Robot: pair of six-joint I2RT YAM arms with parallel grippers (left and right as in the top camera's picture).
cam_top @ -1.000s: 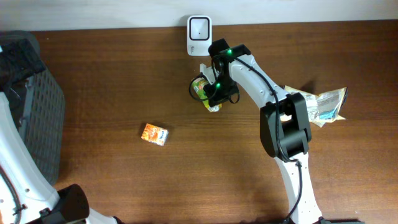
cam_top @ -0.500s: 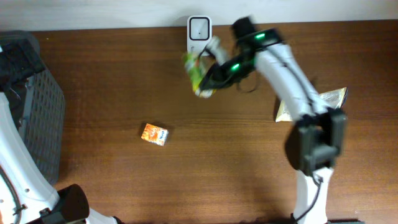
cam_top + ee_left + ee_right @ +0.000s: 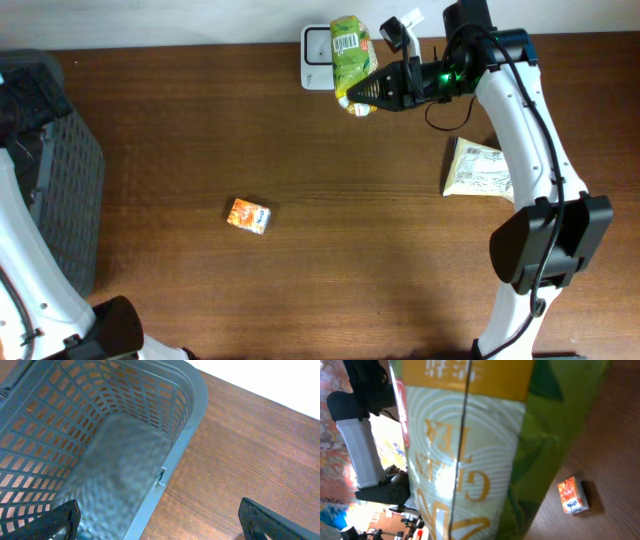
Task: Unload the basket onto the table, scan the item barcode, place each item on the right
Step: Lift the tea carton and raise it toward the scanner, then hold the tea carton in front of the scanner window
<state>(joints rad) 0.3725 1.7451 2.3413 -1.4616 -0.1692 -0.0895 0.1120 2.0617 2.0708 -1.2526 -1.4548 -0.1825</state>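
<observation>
So the right gripper (image 3: 368,95) is pressed together on the lower end of the green tea packet (image 3: 352,65), holding it up off the table. The packet's long axis runs crosswise to the fingers, not in line with them. The white scanner (image 3: 314,66) sits just past the packet on the side away from the gripper, and from overhead the packet overlaps the scanner's near edge. This arm is the only one in play. The left gripper (image 3: 165,520) is spread wide, way off over the grey basket (image 3: 190,410).

What I'd watch is the barcode (image 3: 345,42). It's at the packet's far end and faces up toward the overhead camera, so my guess is it isn't pointed at the scanner window yet and needs a wrist roll. I can't tell how the window is angled.

Room-wise, the table's back edge is right behind the scanner, so there's not much slack that way. The space back toward the arm's base is wide open: the orange carton (image 3: 247,215) and the pale sachet (image 3: 480,172) are both well apart from it.
</observation>
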